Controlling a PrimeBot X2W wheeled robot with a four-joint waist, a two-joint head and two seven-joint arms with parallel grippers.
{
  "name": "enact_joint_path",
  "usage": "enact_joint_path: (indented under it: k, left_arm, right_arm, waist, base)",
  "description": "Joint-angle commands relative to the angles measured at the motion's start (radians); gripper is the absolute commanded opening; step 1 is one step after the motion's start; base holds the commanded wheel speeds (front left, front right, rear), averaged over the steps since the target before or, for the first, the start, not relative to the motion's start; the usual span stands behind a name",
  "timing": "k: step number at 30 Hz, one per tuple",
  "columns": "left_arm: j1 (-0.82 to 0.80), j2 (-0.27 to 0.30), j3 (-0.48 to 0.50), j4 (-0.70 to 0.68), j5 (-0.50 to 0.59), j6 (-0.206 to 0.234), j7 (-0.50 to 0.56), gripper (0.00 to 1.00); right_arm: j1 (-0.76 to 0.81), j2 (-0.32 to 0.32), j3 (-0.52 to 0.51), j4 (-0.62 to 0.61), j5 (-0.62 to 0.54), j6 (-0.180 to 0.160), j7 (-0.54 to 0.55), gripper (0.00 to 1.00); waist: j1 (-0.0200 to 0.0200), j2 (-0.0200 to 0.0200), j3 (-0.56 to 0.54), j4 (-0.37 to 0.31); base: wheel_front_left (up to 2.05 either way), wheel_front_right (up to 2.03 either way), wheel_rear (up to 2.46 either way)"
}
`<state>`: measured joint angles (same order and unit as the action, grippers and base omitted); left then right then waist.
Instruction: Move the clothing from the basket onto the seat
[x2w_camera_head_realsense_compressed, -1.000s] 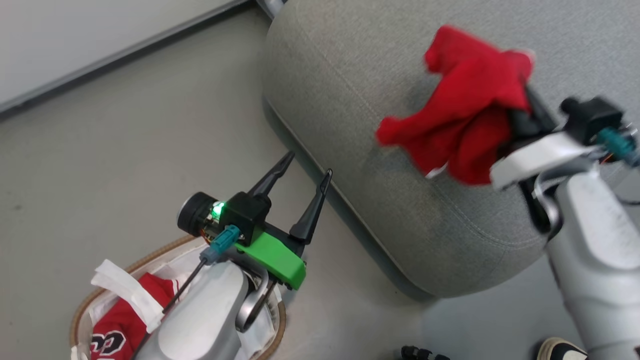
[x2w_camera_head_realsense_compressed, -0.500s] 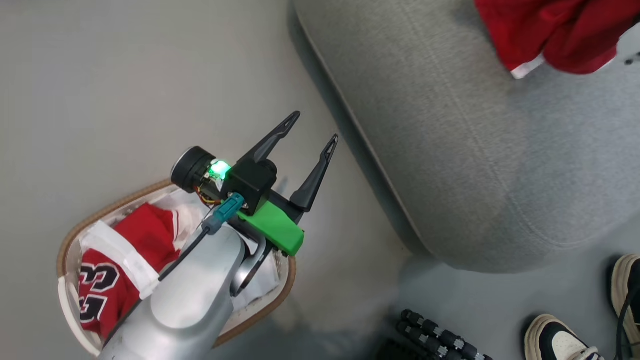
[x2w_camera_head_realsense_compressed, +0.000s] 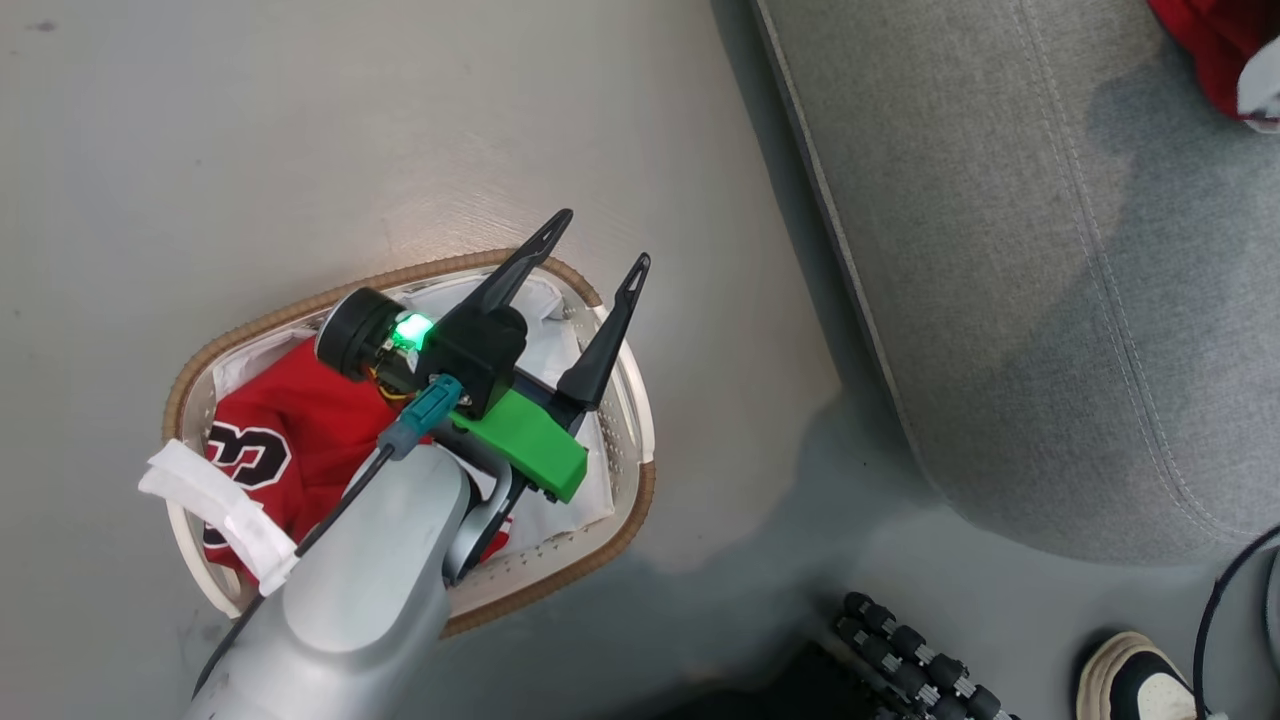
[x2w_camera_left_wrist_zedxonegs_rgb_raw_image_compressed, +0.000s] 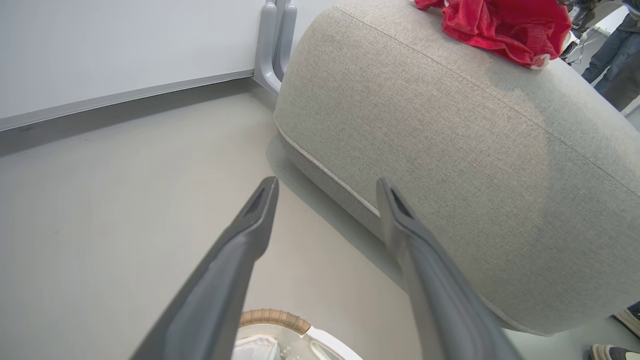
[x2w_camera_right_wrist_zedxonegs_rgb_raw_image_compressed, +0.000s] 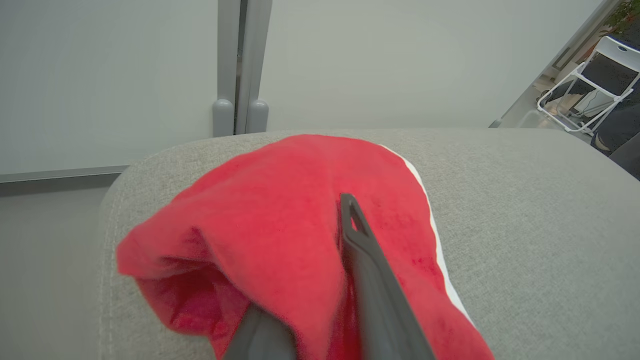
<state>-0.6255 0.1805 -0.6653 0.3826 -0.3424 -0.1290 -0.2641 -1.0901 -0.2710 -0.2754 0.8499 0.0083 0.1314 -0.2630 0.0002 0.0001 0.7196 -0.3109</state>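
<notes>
Basket (x2w_camera_head_realsense_compressed: 628, 420) is sitting on the floor (x2w_camera_head_realsense_compressed: 250, 150) near the seat (x2w_camera_head_realsense_compressed: 1000, 250), with a strip of floor lying between them. We are holding our left tool (x2w_camera_head_realsense_compressed: 600, 240) above the basket, its two fingers standing apart and gripping nothing. Inside the basket, a red jersey (x2w_camera_head_realsense_compressed: 290, 440) with a black-and-white number is lying crumpled on a white sheet (x2w_camera_head_realsense_compressed: 560, 480), and our left arm is partly covering it. Over on top of the seat, our right tool (x2w_camera_right_wrist_zedxonegs_rgb_raw_image_compressed: 320, 215) is clamping a plain red garment (x2w_camera_right_wrist_zedxonegs_rgb_raw_image_compressed: 280, 210) with a white edge. The cloth is draping over one finger and resting on the grey cushion. A shoe (x2w_camera_head_realsense_compressed: 1130, 680) is showing on the floor at the lower right of the head view.
</notes>
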Motion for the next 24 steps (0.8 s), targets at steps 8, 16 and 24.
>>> enact_joint_path:
  k: [8,16,24]
  left_arm:
    - [0.053,-0.005,0.05,0.02,0.007,-0.003,-0.001,1.0]
    - [0.128,-0.021,0.156,0.024,0.015,0.004,0.0,1.0]
    - [0.228,-0.037,0.32,0.0,0.052,0.026,0.0,1.0]
  right_arm:
    - [0.196,0.024,-0.025,-0.059,0.002,-0.001,-0.003,1.0]
    - [0.374,0.019,0.056,-0.147,0.043,-0.001,-0.003,1.0]
    - [0.494,0.05,0.136,-0.288,0.14,-0.001,-0.003,1.0]
  waist:
    - [-0.0002,-0.0001,-0.089,-0.015]
    - [-0.0002,-0.0001,-0.212,-0.007]
    - [-0.0002,-0.0001,-0.33,0.054]
  base:
    - [0.0,0.0,0.0]
    - [0.0,0.0,0.0]
    - [0.0,0.0,0.0]
